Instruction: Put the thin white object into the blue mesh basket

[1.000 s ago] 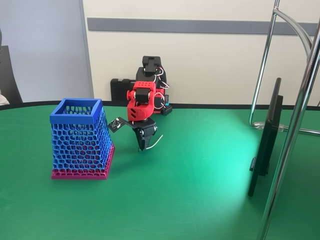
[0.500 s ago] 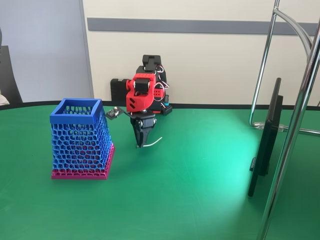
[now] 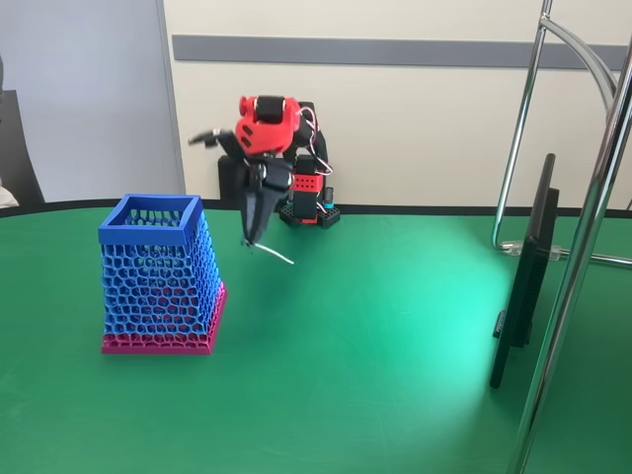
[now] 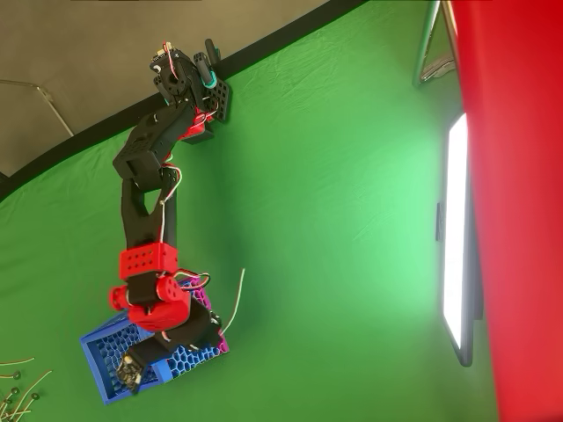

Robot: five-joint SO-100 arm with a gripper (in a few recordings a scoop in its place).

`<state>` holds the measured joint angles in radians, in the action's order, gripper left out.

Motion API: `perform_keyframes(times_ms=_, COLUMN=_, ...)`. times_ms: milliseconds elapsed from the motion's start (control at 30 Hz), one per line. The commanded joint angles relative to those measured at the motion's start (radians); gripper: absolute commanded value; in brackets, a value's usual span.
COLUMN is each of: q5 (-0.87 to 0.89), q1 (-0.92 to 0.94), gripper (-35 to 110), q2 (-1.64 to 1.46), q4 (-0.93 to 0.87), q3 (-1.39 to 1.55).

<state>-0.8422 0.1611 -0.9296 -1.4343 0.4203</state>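
The blue mesh basket (image 3: 158, 276) stands on the green table at the left, with a solid blue rim and a magenta base. My red and black gripper (image 3: 252, 237) hangs in the air just right of the basket's rim, fingers pointing down. It is shut on one end of the thin white object (image 3: 275, 253), which sticks out down and to the right. In the wrist view, the gripper (image 4: 214, 332) lies over the basket's (image 4: 98, 350) edge, and the white object (image 4: 236, 299) reaches out past it over the table.
A dark monitor (image 3: 523, 276) stands edge-on at the right beside chrome stand poles (image 3: 583, 247). Several spare white strips (image 4: 13, 387) lie at the lower left of the wrist view. The arm's base (image 3: 306, 202) sits at the table's far edge.
The gripper has risen from just above the table and swung left toward the basket, carrying the thin white object up with it.
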Motion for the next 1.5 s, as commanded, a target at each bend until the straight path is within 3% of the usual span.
perform_keyframes(times_ms=0, q5=-0.061, q1=0.021, gripper=0, q2=-0.091, q4=0.055, q3=-0.089)
perform_keyframes(times_ms=667, q5=-0.581, q1=0.196, gripper=0, q2=-0.236, q4=0.278, q3=-0.360)
perform_keyframes(times_ms=1133, q5=-0.472, q1=0.299, gripper=1, q2=-0.242, q4=0.278, q3=-0.206)
perform_keyframes(times_ms=1467, q5=-0.440, q1=0.284, gripper=1, q2=-0.275, q4=0.495, q3=0.127)
